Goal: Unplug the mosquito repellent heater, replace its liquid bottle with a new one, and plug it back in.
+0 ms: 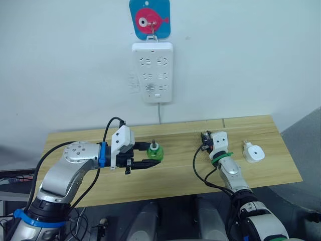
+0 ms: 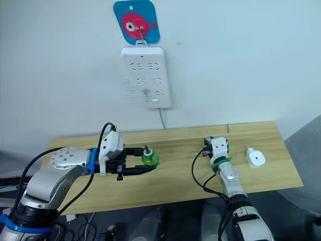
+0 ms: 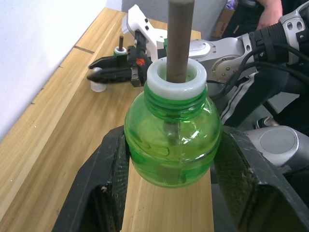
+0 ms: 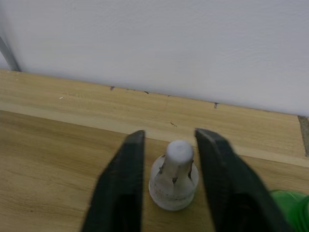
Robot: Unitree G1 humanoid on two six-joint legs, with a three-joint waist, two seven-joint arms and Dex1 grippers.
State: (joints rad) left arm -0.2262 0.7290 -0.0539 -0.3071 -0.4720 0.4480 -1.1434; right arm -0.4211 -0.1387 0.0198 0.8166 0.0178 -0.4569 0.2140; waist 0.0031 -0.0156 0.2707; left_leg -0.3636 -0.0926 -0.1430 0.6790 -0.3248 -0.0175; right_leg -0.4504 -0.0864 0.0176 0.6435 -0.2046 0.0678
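Note:
A green liquid bottle (image 1: 154, 151) with a white neck and dark wick (image 3: 180, 38) sits between the fingers of my left gripper (image 1: 150, 154), which press on both its sides above the table's middle. The white mosquito repellent heater (image 1: 254, 152) lies unplugged on the table at the right. Left of it, my right gripper (image 4: 169, 135) is open, its fingers on either side of a small white cap (image 4: 174, 181) that stands on the table near the wall. Another green bottle (image 3: 119, 50) stands just beside that gripper.
A tall white power strip (image 1: 152, 72) hangs on the wall above the wooden table (image 1: 175, 175), under a blue fish sign (image 1: 149, 19); its cord drops behind the table. The right arm's black cable (image 1: 198, 168) loops over the tabletop.

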